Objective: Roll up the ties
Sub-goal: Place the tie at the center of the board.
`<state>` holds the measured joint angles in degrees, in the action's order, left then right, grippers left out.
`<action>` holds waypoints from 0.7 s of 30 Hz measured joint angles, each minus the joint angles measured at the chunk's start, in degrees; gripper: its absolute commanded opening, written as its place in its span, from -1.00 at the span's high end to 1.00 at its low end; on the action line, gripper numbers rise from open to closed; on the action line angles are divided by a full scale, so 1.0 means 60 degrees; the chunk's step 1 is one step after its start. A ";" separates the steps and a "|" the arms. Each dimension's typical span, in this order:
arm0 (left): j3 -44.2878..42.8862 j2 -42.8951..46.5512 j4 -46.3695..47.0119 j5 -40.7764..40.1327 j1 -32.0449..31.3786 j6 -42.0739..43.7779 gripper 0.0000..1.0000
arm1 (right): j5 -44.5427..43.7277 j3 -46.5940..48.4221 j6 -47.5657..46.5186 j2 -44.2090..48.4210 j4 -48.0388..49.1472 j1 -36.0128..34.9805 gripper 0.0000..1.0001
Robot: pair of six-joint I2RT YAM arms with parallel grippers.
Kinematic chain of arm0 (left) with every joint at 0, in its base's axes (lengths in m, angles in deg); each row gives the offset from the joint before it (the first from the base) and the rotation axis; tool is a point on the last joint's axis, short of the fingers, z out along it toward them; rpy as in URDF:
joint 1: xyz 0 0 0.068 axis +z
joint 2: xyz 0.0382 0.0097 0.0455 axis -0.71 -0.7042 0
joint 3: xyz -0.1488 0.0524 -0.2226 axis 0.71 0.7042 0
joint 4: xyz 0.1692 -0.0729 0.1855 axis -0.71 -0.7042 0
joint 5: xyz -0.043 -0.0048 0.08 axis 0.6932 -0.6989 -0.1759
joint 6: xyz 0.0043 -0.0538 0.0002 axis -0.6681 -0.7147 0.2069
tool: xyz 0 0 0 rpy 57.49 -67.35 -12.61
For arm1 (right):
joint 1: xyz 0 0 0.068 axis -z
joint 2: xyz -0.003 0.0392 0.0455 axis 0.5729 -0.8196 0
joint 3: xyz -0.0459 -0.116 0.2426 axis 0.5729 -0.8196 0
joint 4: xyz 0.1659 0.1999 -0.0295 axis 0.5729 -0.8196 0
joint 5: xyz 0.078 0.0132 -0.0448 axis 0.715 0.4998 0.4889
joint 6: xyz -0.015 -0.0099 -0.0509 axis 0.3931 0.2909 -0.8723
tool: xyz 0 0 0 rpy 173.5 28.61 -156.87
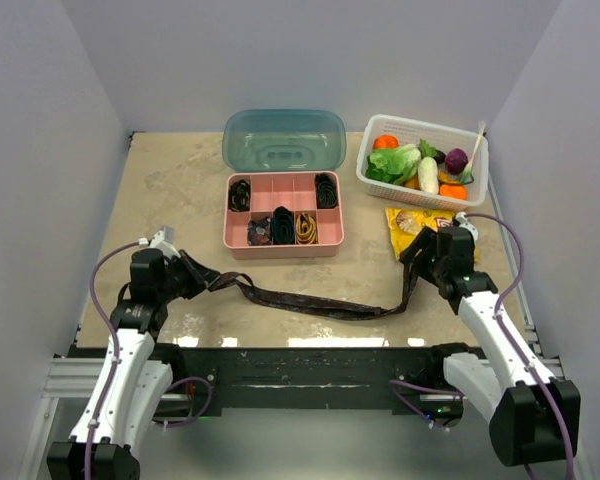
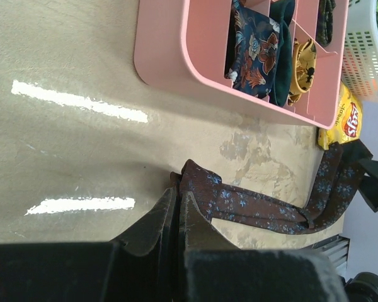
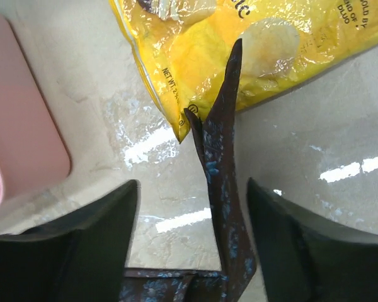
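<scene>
Here, yellow Lay's chip bag (image 2: 348, 119) near dark tie (image 2: 264, 211).

From here I see a beige table (image 1: 170, 200) carrying a pink box (image 1: 280, 251) with a teal lid (image 1: 284, 140) just behind it. A white basket (image 1: 428, 124) sits to the right, a chip bag (image 1: 405, 225) in front of the basket, and a tie (image 1: 310, 303) is stretched along the near side.

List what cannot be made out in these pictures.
Top view: jaws of the right gripper, hidden by its wrist.
Left wrist view: gripped part of the tie, inside the shut left gripper.
Right wrist view: chip bag, cut off by the top edge.
Top view: rolled ties in the box, too small for patterns.
</scene>
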<state>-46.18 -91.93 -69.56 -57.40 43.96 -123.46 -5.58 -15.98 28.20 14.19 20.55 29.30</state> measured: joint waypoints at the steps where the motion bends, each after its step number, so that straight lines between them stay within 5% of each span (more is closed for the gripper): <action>1: 0.0000 0.0007 -0.0029 -0.0022 0.0000 -0.0004 1.00 | -0.0102 0.0076 -0.0036 0.0084 -0.0138 0.0000 -0.70; 14: 0.0000 0.0011 -0.0069 -0.0058 0.0000 -0.0066 1.00 | -0.0528 0.1701 -0.0969 0.1060 -0.1413 0.0000 -0.91; 19: 0.0000 0.0011 -0.0066 -0.0058 0.0000 -0.0066 1.00 | 0.0102 0.2069 -0.1512 0.1009 -0.1322 -0.0058 -0.74; 21: 0.0000 0.0011 -0.0066 -0.0062 0.0000 -0.0066 1.00 | 0.0506 0.2091 -0.1632 0.0816 -0.1297 -0.0109 -0.44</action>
<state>-46.18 -91.86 -69.96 -57.77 43.96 -123.85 -2.54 -3.43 18.41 19.08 12.77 28.65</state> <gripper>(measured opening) 0.060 0.881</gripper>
